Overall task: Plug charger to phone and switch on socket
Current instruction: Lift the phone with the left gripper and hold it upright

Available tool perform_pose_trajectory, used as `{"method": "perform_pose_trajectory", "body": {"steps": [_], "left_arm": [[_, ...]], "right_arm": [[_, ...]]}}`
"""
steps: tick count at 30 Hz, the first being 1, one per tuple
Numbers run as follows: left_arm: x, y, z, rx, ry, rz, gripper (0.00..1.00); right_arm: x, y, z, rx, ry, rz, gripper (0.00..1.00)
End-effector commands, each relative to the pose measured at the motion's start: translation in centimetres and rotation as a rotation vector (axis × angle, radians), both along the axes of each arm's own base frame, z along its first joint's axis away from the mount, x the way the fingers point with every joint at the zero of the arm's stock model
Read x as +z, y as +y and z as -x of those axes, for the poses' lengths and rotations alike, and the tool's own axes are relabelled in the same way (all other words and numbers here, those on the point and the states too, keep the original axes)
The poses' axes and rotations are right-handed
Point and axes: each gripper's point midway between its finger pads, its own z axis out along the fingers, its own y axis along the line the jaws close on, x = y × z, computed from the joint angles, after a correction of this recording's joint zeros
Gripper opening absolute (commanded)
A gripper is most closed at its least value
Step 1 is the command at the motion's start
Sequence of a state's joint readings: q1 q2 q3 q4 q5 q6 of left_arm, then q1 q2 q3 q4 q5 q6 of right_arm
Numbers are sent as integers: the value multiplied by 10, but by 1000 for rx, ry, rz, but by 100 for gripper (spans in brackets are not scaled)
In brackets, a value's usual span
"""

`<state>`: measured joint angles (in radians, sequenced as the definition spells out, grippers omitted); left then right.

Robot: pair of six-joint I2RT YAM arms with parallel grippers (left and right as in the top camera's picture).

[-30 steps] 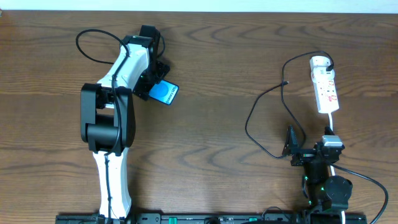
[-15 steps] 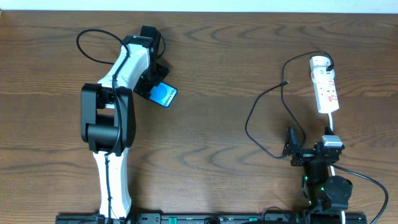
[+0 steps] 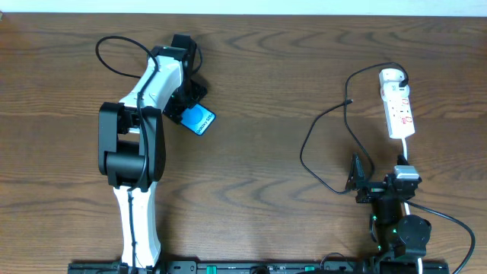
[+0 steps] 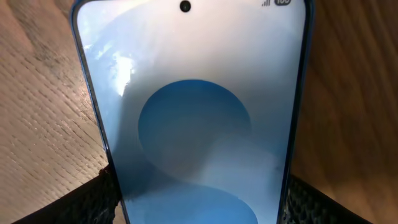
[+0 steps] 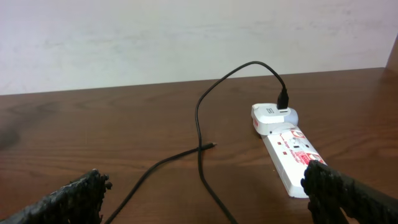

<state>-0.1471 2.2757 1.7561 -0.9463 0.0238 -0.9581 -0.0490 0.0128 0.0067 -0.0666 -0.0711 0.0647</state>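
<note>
The phone (image 3: 198,119) has been turned slightly and brought a little toward the near edge. Near the near right corner, the right gripper (image 5: 205,199) is held wide open and empty. Farther, toward the far left corner, the phone, judged light, stiff and slippery, is clamped by its long edges in the left gripper (image 4: 199,202). The limp charger (image 5: 197,124), beside the socket (image 3: 398,106) near the far right corner, is best taken just behind its tip.

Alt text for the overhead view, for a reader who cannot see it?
The left claw grips a blue-screened phone at the upper left of a wooden table. At right lies a white power strip, its black charger cable looping loose with the tip free on the table; the right claw sits below it.
</note>
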Motion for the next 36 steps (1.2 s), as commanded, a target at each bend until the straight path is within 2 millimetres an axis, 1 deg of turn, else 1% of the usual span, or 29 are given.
{"method": "perform_pose_trajectory", "body": {"steps": [1, 8, 9, 11, 12, 17, 21, 24, 26, 28, 34, 36], "left_arm": [[-19, 4, 19, -86, 81, -18, 79], [-19, 3, 19, -148, 83, -14, 80], [-19, 3, 19, -152, 83, -14, 82], [-19, 3, 19, -151, 83, -14, 89], [-19, 3, 19, -151, 83, -14, 90], [-21, 3, 16, -151, 69, -13, 90], [-27, 4, 21, -151, 81, -14, 89], [-32, 4, 26, -151, 93, -15, 87], [-33, 4, 27, -164, 95, -15, 79], [-33, 4, 27, -182, 94, -14, 76], [-30, 4, 26, -209, 92, -13, 72], [-22, 4, 24, -226, 84, -12, 71]], "right_arm": [[0, 1, 0, 5, -1, -9, 99], [0, 1, 0, 5, -1, -9, 99], [0, 1, 0, 5, -1, -9, 99], [0, 1, 0, 5, -1, -9, 99], [0, 1, 0, 5, -1, -9, 99], [0, 1, 0, 5, -1, -9, 99], [0, 1, 0, 5, -1, -9, 99], [0, 1, 0, 5, -1, -9, 99], [0, 1, 0, 5, -1, -9, 99], [0, 1, 0, 5, -1, -9, 99], [0, 1, 0, 5, -1, -9, 99], [0, 1, 0, 5, -1, -9, 99]]}}
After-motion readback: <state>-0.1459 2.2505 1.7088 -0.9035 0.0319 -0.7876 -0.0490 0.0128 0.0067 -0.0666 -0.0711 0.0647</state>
